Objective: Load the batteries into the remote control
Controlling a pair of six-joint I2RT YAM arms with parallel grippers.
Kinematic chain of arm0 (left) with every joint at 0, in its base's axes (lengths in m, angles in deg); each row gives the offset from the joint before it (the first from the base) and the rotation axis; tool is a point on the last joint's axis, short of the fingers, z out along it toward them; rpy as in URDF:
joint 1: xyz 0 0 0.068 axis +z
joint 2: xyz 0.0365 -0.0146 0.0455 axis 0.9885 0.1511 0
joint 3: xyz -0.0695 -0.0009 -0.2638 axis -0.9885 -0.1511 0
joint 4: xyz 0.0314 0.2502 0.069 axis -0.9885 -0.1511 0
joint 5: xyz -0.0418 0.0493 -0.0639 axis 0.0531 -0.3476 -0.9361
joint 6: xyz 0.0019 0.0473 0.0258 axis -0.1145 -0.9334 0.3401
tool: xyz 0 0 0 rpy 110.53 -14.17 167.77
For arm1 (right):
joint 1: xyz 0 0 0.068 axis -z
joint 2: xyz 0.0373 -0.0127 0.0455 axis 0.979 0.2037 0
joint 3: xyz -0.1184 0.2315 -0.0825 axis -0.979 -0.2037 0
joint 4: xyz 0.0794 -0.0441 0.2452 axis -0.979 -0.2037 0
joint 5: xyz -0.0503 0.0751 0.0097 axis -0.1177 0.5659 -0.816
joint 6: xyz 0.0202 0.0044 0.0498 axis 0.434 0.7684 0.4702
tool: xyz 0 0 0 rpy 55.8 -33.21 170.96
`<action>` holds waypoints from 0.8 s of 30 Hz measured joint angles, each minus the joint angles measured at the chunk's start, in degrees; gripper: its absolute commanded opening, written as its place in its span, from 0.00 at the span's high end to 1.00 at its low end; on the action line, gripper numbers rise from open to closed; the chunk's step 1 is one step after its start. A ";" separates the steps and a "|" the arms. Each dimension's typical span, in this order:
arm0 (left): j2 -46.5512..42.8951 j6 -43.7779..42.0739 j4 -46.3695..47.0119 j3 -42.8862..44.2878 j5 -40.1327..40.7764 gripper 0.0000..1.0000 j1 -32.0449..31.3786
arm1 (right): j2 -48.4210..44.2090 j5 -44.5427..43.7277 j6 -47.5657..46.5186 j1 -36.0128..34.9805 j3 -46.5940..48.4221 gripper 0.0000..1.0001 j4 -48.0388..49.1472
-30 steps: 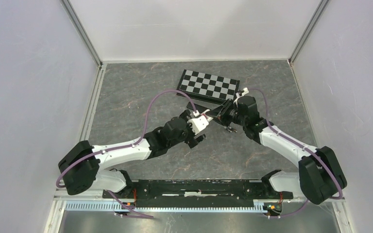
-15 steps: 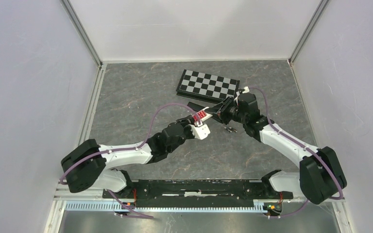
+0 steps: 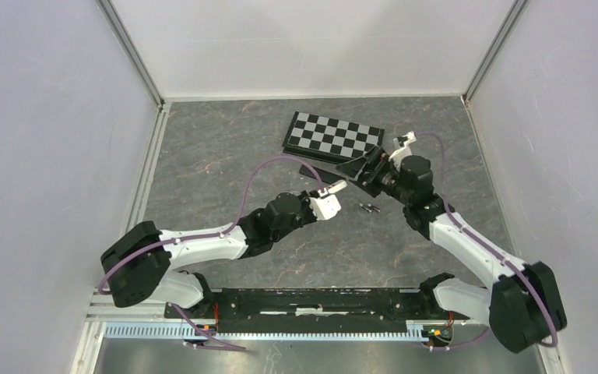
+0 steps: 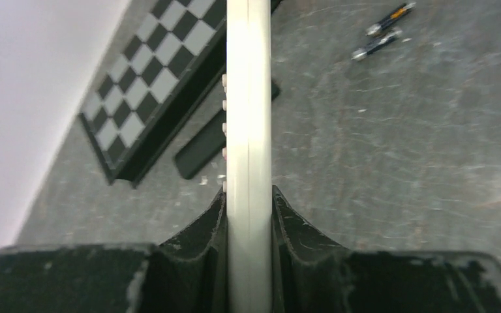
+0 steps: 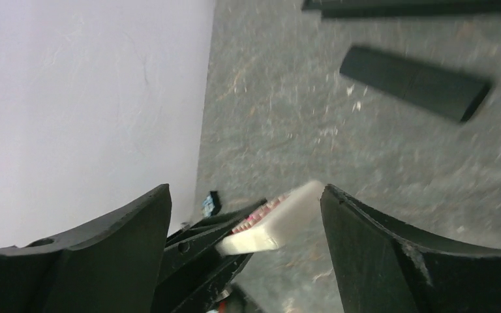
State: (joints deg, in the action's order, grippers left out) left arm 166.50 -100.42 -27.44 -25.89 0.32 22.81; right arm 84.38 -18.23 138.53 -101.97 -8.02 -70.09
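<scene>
My left gripper [image 4: 248, 195] is shut on the white remote control [image 4: 248, 117], which stands edge-on between its jaws with small buttons along its left side. From above, the remote [image 3: 336, 187] sticks out past the left gripper [image 3: 323, 195] at mid-table. My right gripper [image 3: 356, 168] hangs just right of and beyond it, open, with nothing held. Through the right gripper [image 5: 244, 192] the remote [image 5: 274, 225] shows between the spread jaws, apart from both. Two batteries [image 3: 370, 207] lie side by side on the table right of the remote, also top right in the left wrist view as batteries [image 4: 383, 29].
A folded chessboard [image 3: 335, 134] lies at the back centre of the grey table [image 3: 226, 156]. A slim black bar [image 5: 417, 81], perhaps a second remote, lies just in front of the board [image 4: 150, 85]. White walls close the table on three sides.
My left gripper has closed on the white remote, now turned edge-on. My right gripper has opened, let the remote go and drawn back to the right and away.
</scene>
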 measured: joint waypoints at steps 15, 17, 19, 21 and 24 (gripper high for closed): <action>-11.06 34.27 -16.68 5.16 -35.34 0.93 17.03 | -5.20 29.55 -35.95 5.57 -0.42 0.07 15.89; -12.90 35.58 -17.40 5.16 -40.33 0.93 17.97 | -3.89 34.21 -37.53 5.53 -0.22 0.07 16.74; -14.34 36.17 -17.94 5.18 -44.74 0.94 18.36 | -3.21 38.27 -38.93 5.53 -0.20 0.09 17.25; -15.47 36.35 -18.91 5.40 -48.65 0.94 18.64 | -3.08 40.48 -39.50 5.53 -0.17 0.12 17.90; -16.02 36.33 -22.03 7.15 -54.01 0.95 18.80 | -2.38 43.52 -39.95 5.35 0.70 0.19 19.23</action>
State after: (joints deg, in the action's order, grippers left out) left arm 150.48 -64.09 -49.47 -18.74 -53.69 41.61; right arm 82.00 25.29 98.58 -96.62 -7.32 -50.86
